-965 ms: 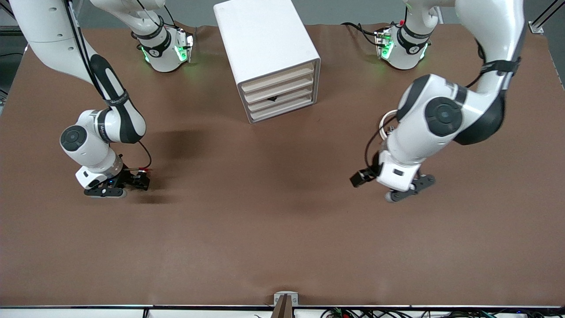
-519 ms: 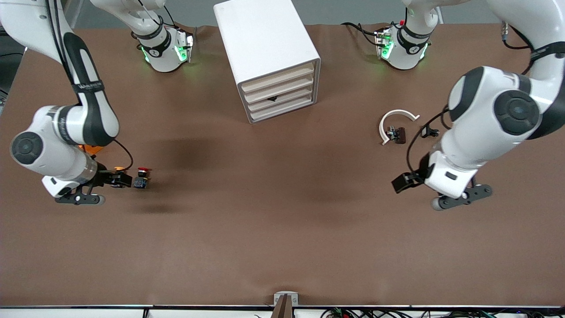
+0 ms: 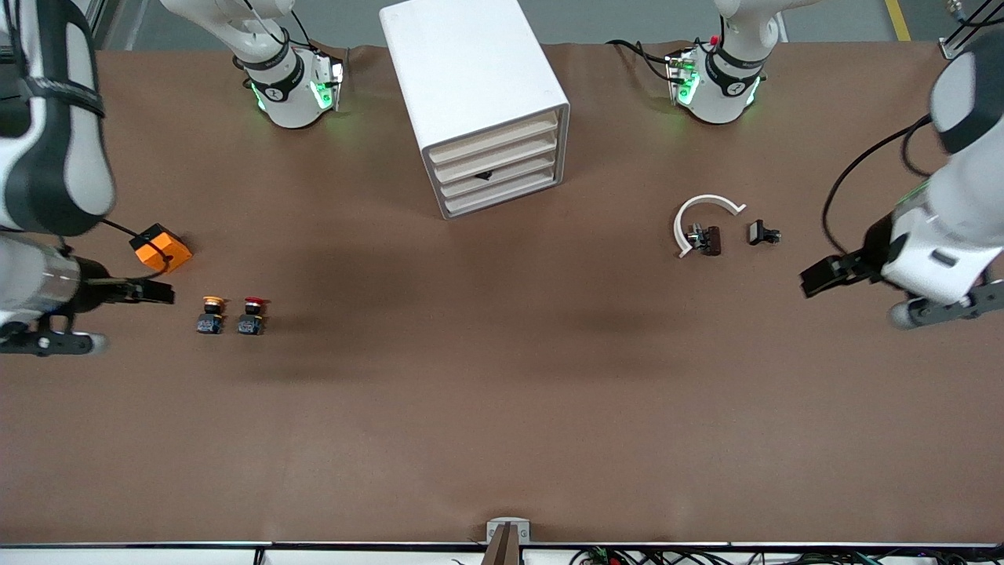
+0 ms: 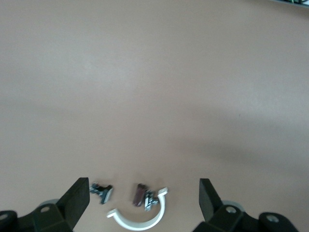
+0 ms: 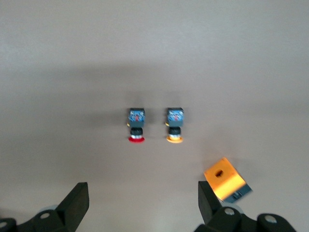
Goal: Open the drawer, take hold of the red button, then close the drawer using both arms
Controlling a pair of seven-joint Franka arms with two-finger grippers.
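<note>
Both end effectors (image 3: 47,337) (image 3: 937,310) raised, spread wide

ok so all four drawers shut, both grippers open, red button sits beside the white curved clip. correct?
Not quite. The red button sits beside the orange-capped button, at the right arm's end; the front view shows it. All four drawers of the cabinet are shut; left gripper and right gripper are open.

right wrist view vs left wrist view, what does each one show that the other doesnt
Only the right wrist view: the red-capped button, an orange-capped button beside it, and an orange cube with a hole. Only the left wrist view: a white curved clip and two small dark metal parts. Both: bare brown table with that arm's own open gripper, right gripper and left gripper, above it.
</note>
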